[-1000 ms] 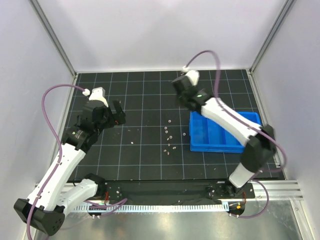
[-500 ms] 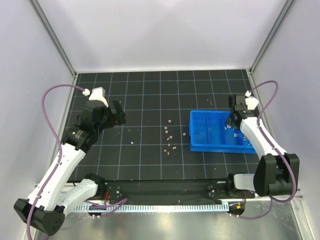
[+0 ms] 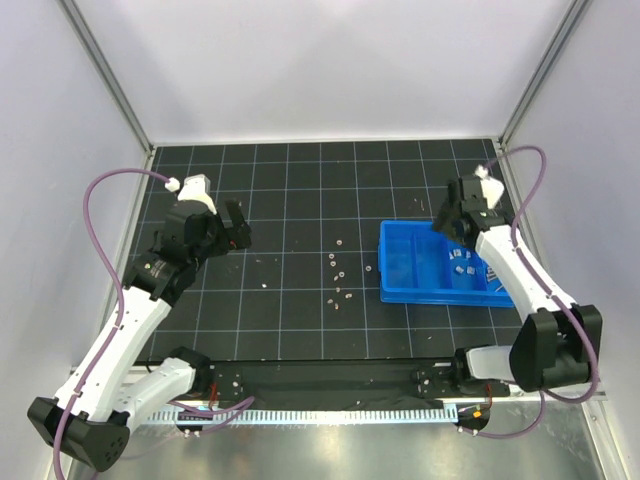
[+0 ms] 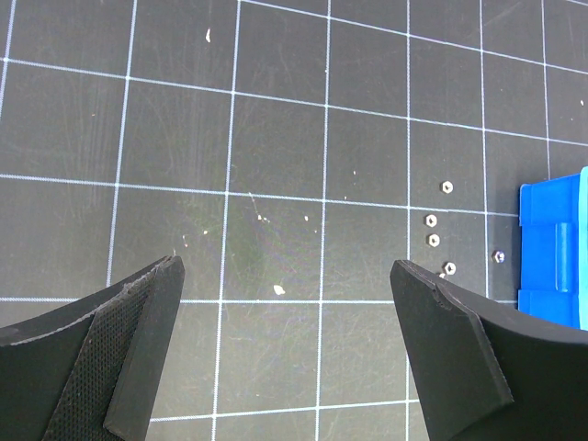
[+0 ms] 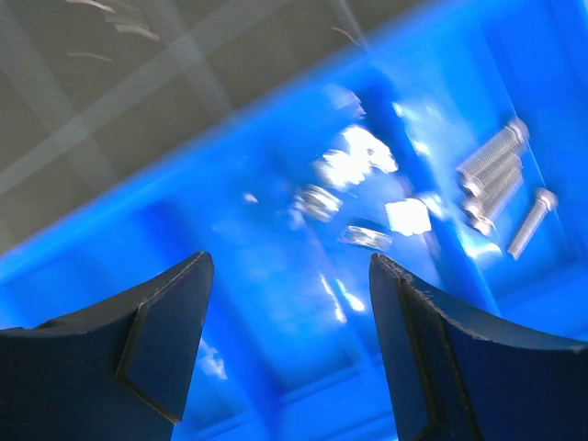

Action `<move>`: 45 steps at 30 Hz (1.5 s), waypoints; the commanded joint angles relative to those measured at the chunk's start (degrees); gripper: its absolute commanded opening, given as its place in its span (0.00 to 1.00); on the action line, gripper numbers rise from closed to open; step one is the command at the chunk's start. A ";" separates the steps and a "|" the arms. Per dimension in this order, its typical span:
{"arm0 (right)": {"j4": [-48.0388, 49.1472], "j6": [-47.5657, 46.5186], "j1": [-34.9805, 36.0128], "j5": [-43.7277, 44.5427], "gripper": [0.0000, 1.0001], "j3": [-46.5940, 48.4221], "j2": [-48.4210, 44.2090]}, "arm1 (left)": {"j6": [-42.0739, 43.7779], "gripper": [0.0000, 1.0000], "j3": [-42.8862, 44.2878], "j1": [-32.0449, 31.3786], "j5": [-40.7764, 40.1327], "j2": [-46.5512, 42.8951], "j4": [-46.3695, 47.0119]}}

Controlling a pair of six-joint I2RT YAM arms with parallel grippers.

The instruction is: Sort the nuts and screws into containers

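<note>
The blue tray point(image 3: 405, 268) lies on the right of the black grid mat. My right gripper point(image 3: 443, 222) hovers over its back part, open and empty. In the right wrist view point(image 5: 292, 308) it is above the tray floor point(image 5: 266, 276). Several screws point(image 5: 501, 179) lie in one compartment and two nuts point(image 5: 366, 237) in the adjoining one. Pale pieces point(image 3: 462, 263) show in the tray from above. Several loose nuts point(image 3: 338, 275) lie on the mat left of the tray. My left gripper point(image 3: 240, 230) is open and empty, well left of them point(image 4: 288, 349), with nuts point(image 4: 432, 241) ahead to its right.
The tray's corner point(image 4: 554, 234) shows at the right edge of the left wrist view. Small pale specks point(image 3: 265, 262) lie on the mat near the left gripper. White walls and metal posts ring the mat. A rail runs along the near edge.
The right arm swung from the back middle of the mat to over the tray, then shifted a little back and left. The left arm has not moved.
</note>
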 commanded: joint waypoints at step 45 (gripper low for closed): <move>5.79 10.88 35.06 5.20 0.53 8.66 25.35 | 0.41 1.00 0.18 0.11 0.34 -0.90 1.95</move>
